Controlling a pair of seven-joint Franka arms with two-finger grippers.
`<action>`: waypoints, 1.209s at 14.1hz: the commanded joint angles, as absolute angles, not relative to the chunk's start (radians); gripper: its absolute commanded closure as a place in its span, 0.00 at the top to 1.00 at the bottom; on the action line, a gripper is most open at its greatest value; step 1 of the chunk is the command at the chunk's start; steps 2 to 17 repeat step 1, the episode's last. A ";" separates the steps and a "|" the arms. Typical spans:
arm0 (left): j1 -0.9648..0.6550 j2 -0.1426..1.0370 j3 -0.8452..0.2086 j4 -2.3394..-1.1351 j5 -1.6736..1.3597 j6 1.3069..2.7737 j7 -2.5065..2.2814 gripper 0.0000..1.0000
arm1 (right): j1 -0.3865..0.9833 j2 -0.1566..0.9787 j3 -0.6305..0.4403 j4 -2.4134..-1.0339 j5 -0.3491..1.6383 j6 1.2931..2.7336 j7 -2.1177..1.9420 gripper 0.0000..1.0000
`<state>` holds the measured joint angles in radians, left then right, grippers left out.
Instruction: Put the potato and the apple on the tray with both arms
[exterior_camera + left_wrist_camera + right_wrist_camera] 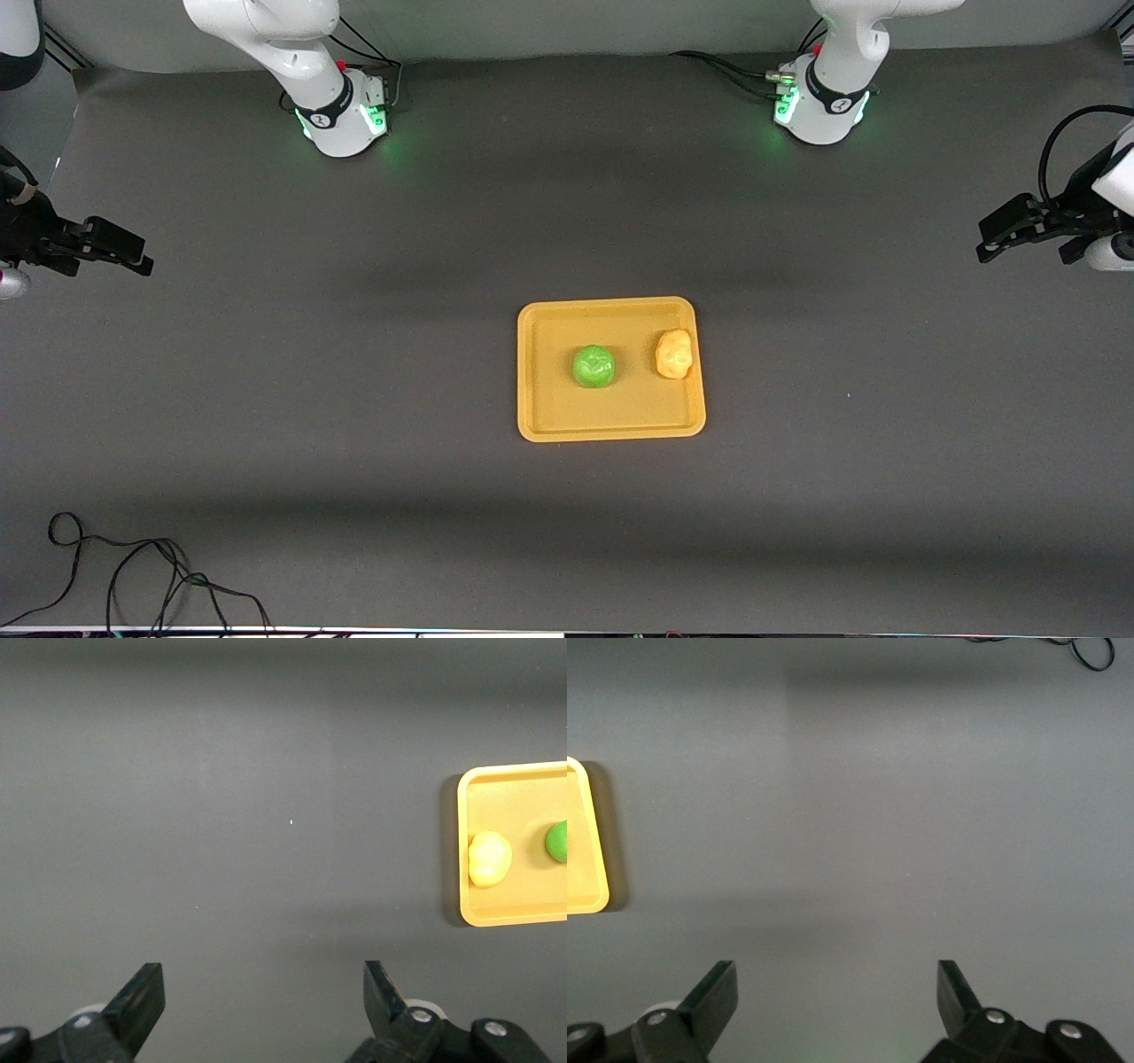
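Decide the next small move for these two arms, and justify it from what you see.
Probably none beyond waiting: the apple and potato already sit on the tray, and the left gripper and right gripper hang open and empty over the table's ends.

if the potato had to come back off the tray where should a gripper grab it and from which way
Probably from straight above, fingers closing across the narrow middle of the potato. It lies flat with its long axis running toward the front camera, tight against the tray rim at the left arm's end, so a side approach would hit the rim. The apple sits apart, leaving room. The open left gripper is closer than the right gripper.
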<state>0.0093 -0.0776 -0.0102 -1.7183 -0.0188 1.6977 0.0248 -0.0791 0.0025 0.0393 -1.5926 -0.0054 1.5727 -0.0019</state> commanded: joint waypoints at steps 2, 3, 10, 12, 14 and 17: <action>0.002 -0.083 -0.005 -1.707 -0.028 1.678 0.040 1.00 | -0.066 -0.008 0.029 -1.603 -0.017 1.588 -0.028 1.00; 0.002 -0.083 -0.005 -1.707 -0.028 1.678 0.040 1.00 | -0.066 -0.008 0.029 -1.603 -0.017 1.588 -0.028 1.00; 0.002 -0.083 -0.005 -1.707 -0.028 1.678 0.040 1.00 | -0.066 -0.008 0.029 -1.603 -0.017 1.588 -0.028 1.00; 0.002 -0.083 -0.005 -1.707 -0.028 1.678 0.040 1.00 | -0.066 -0.008 0.029 -1.603 -0.017 1.588 -0.028 1.00; 0.002 -0.083 -0.005 -1.707 -0.028 1.678 0.040 1.00 | -0.066 -0.008 0.029 -1.603 -0.017 1.588 -0.028 1.00; 0.002 -0.083 -0.005 -1.707 -0.028 1.678 0.040 1.00 | -0.066 -0.008 0.029 -1.603 -0.017 1.588 -0.028 1.00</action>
